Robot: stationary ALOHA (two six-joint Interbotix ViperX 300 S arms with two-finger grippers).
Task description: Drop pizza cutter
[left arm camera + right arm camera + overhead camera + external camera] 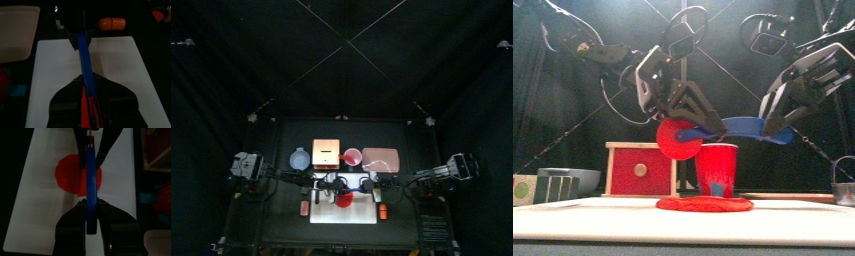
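Pincers, left (pixel 684 118) and right (pixel 770 128), both clamped on pizza cutter (pixel 714 130) in front of red cup (pixel 718 168).

Black table (pixel 291 215), white cutting board (pixel 342 218), wooden box (pixel 323 152), pink tray (pixel 381 158)

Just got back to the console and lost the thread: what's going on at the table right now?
Both arms are holding the pizza cutter in the air in front of the red cup and above the flat red disc on the white board. The left gripper is clamped at the red wheel end and the right gripper on the blue handle. The cutter has not been dropped yet. A red-fronted wooden box stands behind.
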